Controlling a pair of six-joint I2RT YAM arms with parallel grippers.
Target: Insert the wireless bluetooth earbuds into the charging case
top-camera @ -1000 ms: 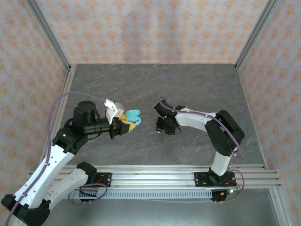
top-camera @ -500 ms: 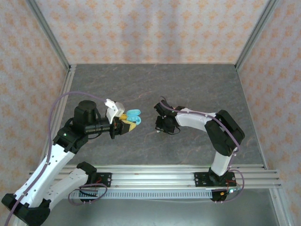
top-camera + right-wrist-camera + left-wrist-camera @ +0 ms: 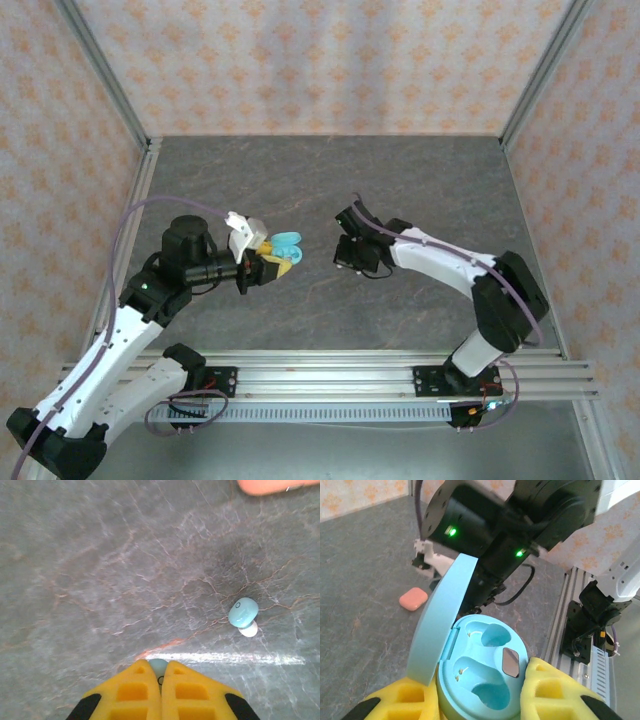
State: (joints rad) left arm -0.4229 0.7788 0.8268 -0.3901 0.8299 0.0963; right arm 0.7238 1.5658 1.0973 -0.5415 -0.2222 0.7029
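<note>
Right now the left pincer (image 3: 479, 700) is clenched on the light blue charging case (image 3: 485, 672). Its yellow fingers (image 3: 555, 690) grip the base, held above the table (image 3: 300, 180) a little left of its middle. The lid (image 3: 440, 630) stands swung up, so the two moulded wells face the wrist camera. Across from it, near the table's middle, the right pincer (image 3: 161, 674) is clenched on a light blue earbud (image 3: 158, 665), a small rounded tip peeping out between the closed yellow fingertips, low over the grey marbled surface. A second light blue earbud (image 3: 243, 615) lies on the table near that pincer but apart from it. A salmon case (image 3: 413, 599) rests shut on the table beside the right arm (image 3: 440, 262).
</note>
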